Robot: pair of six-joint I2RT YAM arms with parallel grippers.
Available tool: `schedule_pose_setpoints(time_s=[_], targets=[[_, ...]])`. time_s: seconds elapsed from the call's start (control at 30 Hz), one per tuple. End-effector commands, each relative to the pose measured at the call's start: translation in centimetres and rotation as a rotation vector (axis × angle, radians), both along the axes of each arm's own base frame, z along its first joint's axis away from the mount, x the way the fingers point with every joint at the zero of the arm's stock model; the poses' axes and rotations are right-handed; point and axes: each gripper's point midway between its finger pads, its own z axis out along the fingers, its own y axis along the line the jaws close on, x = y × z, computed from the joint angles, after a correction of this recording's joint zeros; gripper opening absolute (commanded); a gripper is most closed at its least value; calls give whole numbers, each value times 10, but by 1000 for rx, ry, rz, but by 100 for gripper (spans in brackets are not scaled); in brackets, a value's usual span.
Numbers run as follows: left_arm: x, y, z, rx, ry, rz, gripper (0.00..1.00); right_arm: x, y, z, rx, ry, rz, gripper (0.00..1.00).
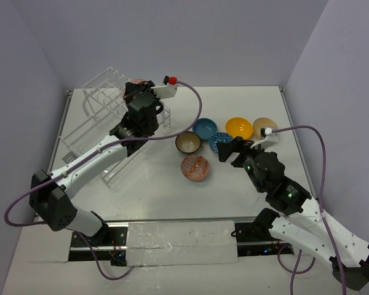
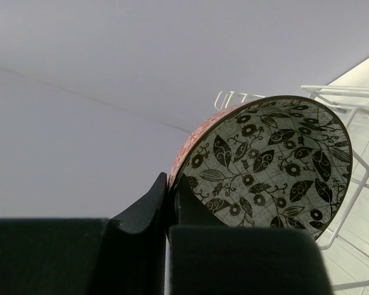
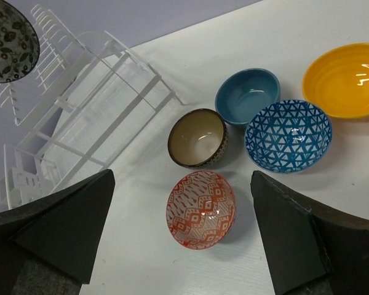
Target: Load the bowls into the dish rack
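My left gripper is shut on the rim of a bowl that is grey with black flowers inside and salmon outside. It holds the bowl tilted in the air over the white wire dish rack. Seen from above, that gripper is at the rack's far end. My right gripper stands open above the table with the salmon patterned bowl below its jaws, apart from it. Close by sit the dark brown bowl, the teal bowl, the blue patterned bowl and the orange-yellow bowl.
A tan bowl lies at the right end of the group of bowls, partly behind the right arm's cable. The rack fills the table's left side. Purple walls enclose the table on three sides.
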Motion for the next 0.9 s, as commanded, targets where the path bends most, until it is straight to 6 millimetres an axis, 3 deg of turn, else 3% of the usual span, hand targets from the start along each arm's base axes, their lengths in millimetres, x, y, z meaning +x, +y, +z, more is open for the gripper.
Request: schedule_pose_setpoints(time_s=[0.0, 0.47, 0.87], targets=[[1, 0, 21, -65, -78, -14, 0, -1, 0, -1, -1, -11, 6, 99], [-1, -2, -9, -91, -19, -36, 0, 0, 1, -9, -6, 1, 3, 99], [-3, -3, -22, -69, 15, -25, 14, 0, 3, -8, -1, -6, 10, 99]])
